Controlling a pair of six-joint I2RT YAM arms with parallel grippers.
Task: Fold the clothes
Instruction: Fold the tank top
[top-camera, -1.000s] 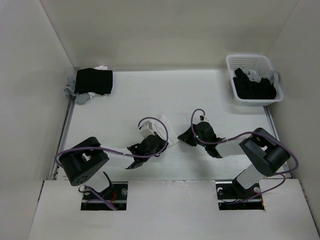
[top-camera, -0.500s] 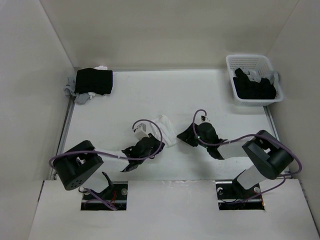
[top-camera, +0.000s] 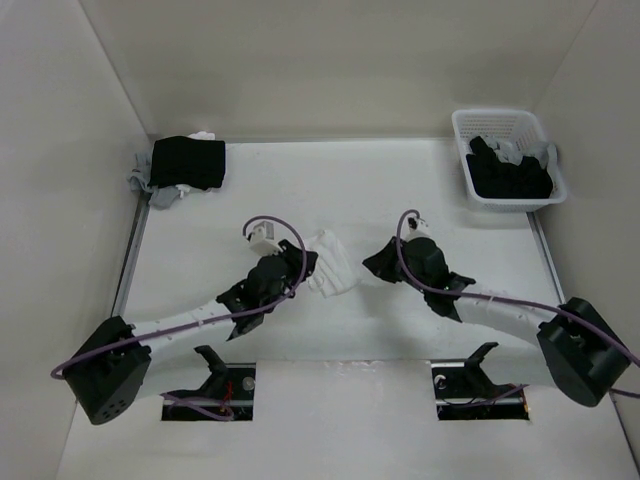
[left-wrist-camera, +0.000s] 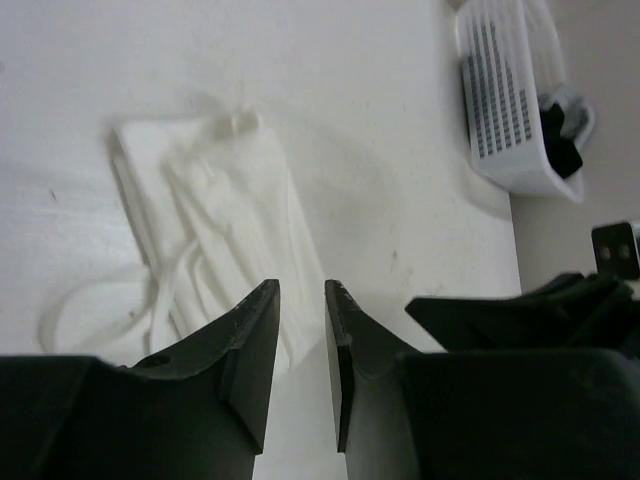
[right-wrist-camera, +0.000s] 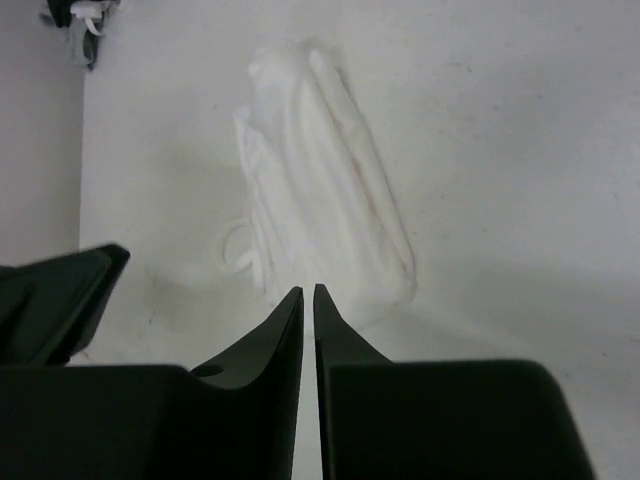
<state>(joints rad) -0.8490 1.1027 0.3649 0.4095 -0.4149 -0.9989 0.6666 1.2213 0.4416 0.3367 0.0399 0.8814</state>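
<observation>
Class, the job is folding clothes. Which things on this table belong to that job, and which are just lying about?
Job: white garment, left claw, right claw.
Lying about: black folded stack, white basket, dark clothes inside it.

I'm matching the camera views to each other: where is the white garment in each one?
Top external: the white garment lies near the centre.
Left wrist: left of centre.
Right wrist: centre, upper half.
Shared landmark: the white basket, far right in top external, upper right in left wrist; absent from right wrist.
</observation>
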